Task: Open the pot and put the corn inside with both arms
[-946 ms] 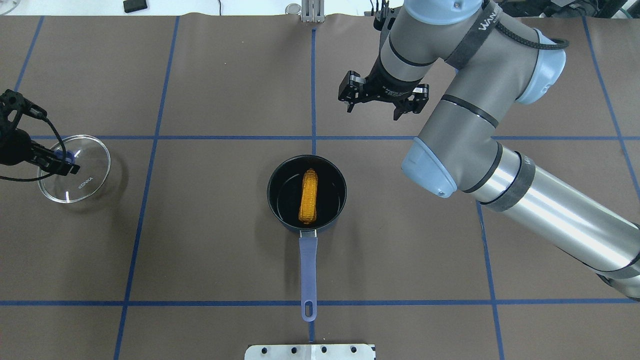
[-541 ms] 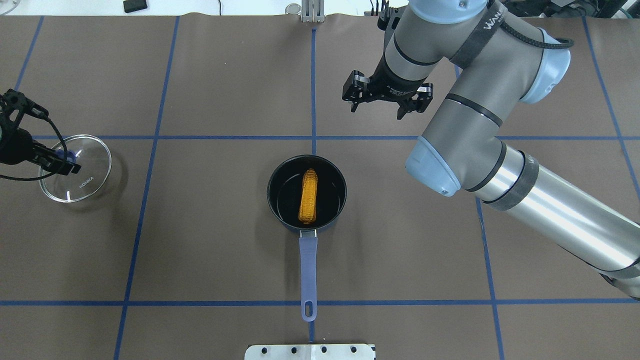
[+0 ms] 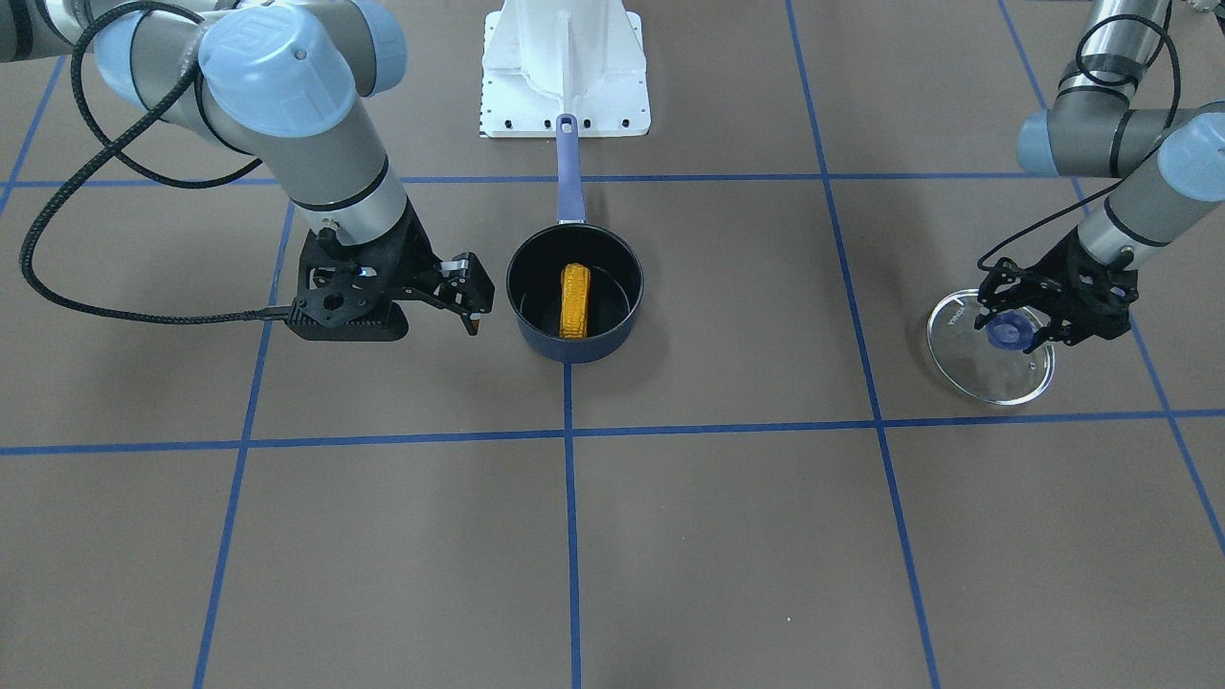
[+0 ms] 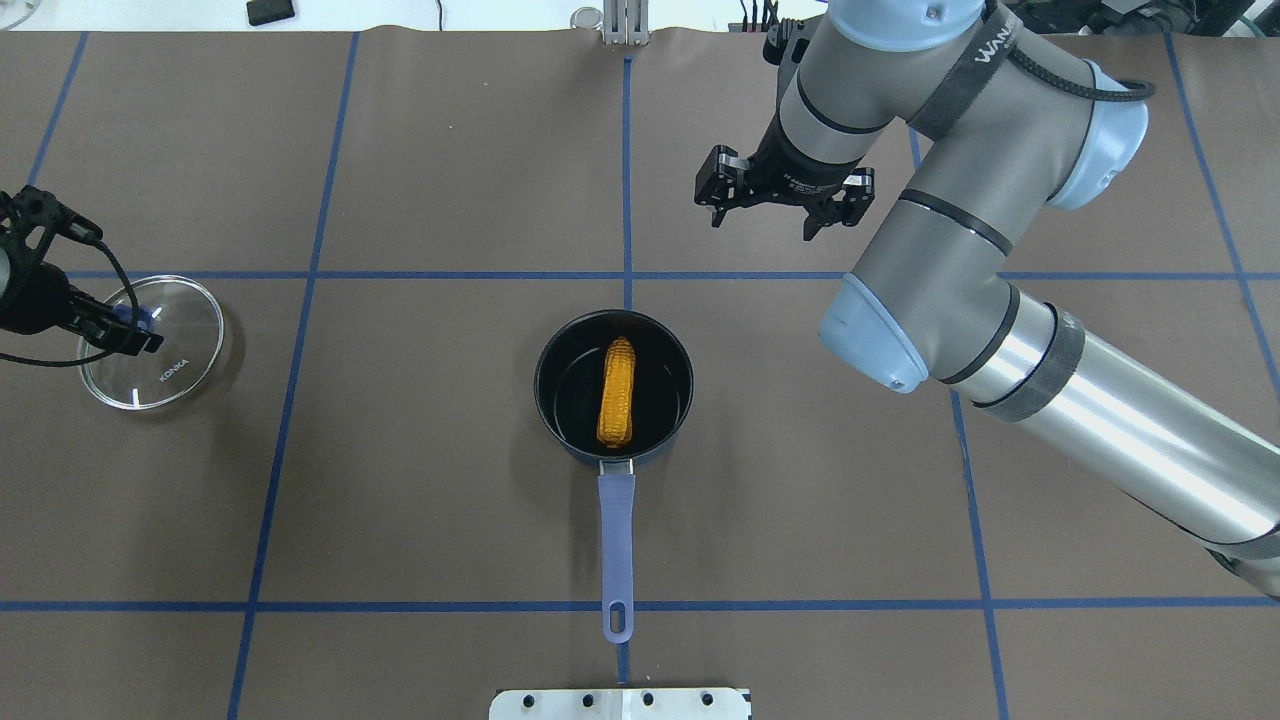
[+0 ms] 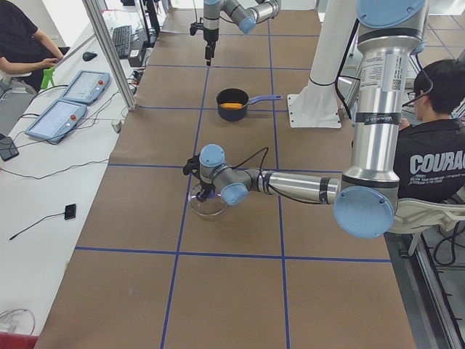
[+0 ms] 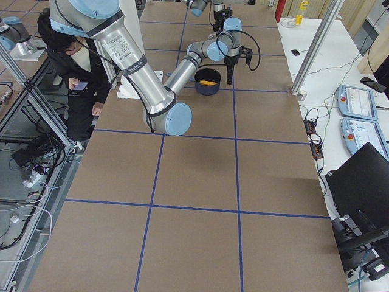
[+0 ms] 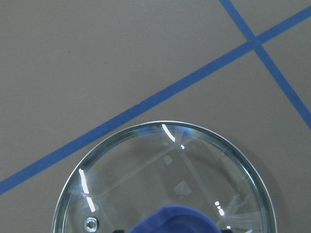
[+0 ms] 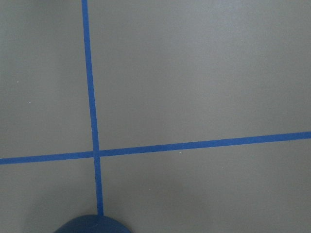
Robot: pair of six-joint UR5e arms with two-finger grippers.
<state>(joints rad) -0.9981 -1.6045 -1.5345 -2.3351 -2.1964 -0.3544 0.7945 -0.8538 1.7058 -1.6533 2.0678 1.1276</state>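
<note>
Overhead exterior: nearest me, the pot [image 4: 565,385] stands uncovered at centre with the corn [image 4: 616,391] lying inside, but I judge the task not yet done; at left, my left gripper [image 4: 135,330] is over the lid [image 4: 185,345], and I cannot tell its grip; farthest, my right gripper [image 4: 762,222], spread and empty, has drawn farther off.
</note>
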